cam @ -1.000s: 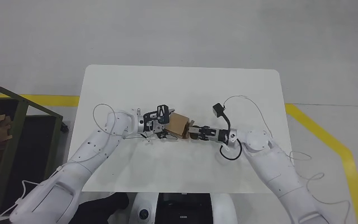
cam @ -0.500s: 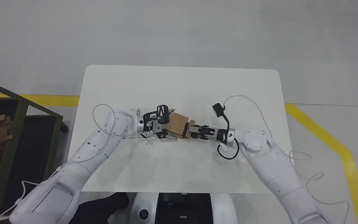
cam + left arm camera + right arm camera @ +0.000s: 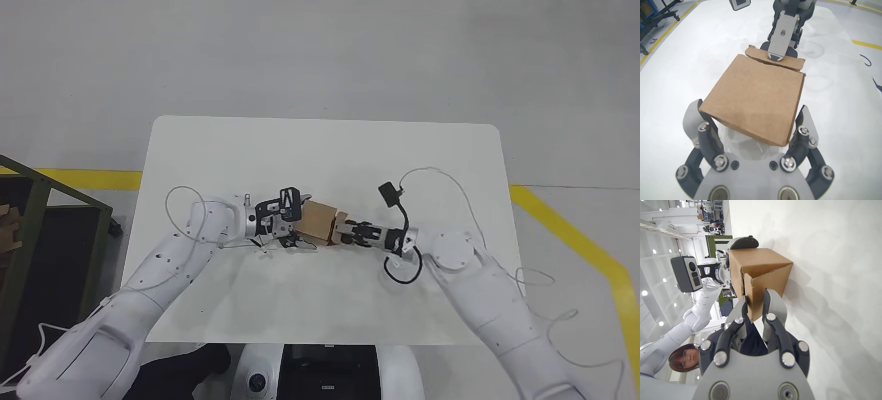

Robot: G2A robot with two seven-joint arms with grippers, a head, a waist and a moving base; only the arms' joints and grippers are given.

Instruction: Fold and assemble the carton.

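I have the left gripper (image 3: 750, 113) closest to me, its fingers spread to the carton's width and set against both sides of the near end. I judge that a hold, not a hover. The carton (image 3: 755, 102) lies on its side between the two grippers, low over the near middle of the table (image 3: 430, 160), already squared into a tube.

At its far end the right gripper (image 3: 775, 56) is closed to a narrow gap on the end flap (image 3: 757, 55), with the cardboard pinched between its pads. From its own wrist view, that flap (image 3: 754, 289) stands out from the open mouth, not yet turned in.

So I take the step in hand to be closing that end. The next move calls for swinging the flap across the opening along its crease while my left side braces the body against the push. Too much force would skew the tube.

I cannot see the carton's underside, the end inside my left fingers, or whether any other flaps are tucked. The crease itself is hard to make out.
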